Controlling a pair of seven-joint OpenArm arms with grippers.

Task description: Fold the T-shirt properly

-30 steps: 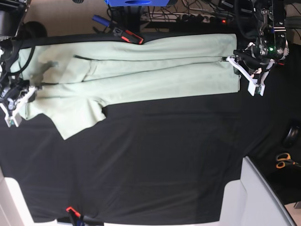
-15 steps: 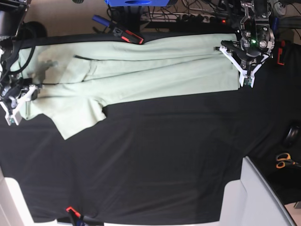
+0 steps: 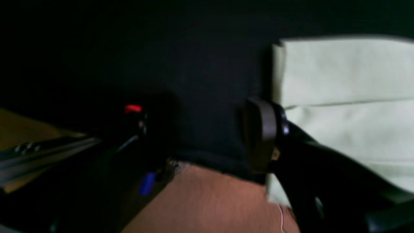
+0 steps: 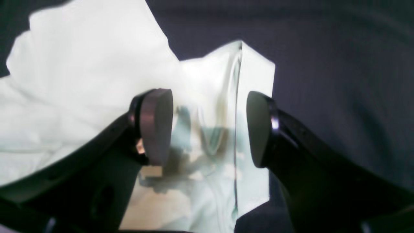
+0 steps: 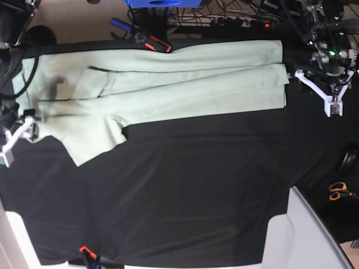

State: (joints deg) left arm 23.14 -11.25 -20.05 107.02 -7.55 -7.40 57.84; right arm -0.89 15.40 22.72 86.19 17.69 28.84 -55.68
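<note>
The pale mint-green T-shirt (image 5: 168, 84) lies flat along the far side of the black table cloth (image 5: 179, 196), folded lengthwise, with one sleeve (image 5: 92, 140) sticking out toward the front. My left gripper (image 5: 324, 89) is open and hovers over the black cloth just right of the shirt's right end. In the left wrist view one finger pad (image 3: 262, 136) sits beside the shirt's edge (image 3: 343, 84). My right gripper (image 5: 12, 141) is open at the shirt's left end. In the right wrist view its jaws (image 4: 207, 129) straddle a folded cloth edge (image 4: 239, 106) without closing on it.
A red-and-black clamp (image 5: 152, 42) holds the table cloth at the far edge, another (image 5: 85, 250) at the near edge. Scissors (image 5: 337, 191) lie at the right. A white surface (image 5: 305, 235) is at the bottom right. Cables crowd the top right (image 5: 241, 19).
My left gripper has moved right, off the shirt's right end and onto the black cloth. My right gripper has shifted slightly down and left. The shirt's right edge now shows a small flap.
</note>
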